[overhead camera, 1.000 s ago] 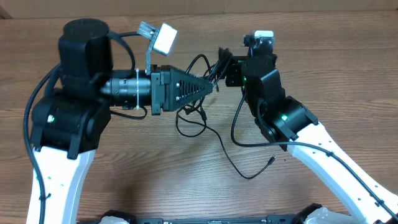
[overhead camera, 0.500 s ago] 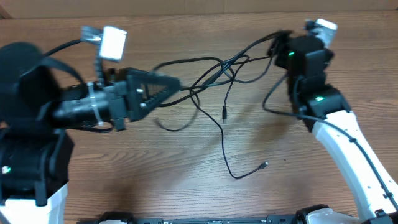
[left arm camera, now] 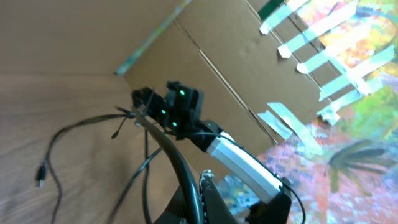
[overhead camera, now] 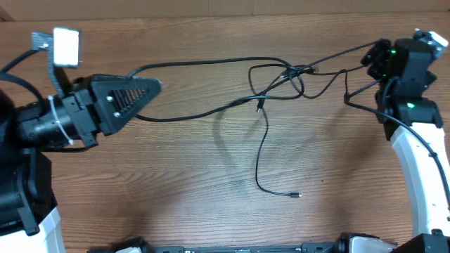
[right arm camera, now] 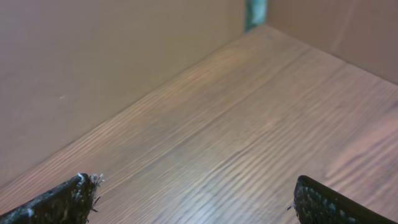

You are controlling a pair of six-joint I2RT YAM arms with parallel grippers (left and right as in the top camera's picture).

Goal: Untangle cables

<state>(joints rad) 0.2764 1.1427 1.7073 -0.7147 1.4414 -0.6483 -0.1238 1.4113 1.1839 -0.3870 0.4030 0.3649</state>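
The cables [overhead camera: 204, 62] run left-right from my left tool [overhead camera: 156, 86], which pinches them, with their knot [overhead camera: 294, 73] nearer my right tool [overhead camera: 378, 62], spread with cable caught on its fingers.

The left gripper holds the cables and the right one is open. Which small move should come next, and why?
Probably bring the right gripper to the tangle and close on one strand. It stands open with cable caught on its fingers, while the left gripper is shut on the cables, whose crossed loops lie between both grippers.
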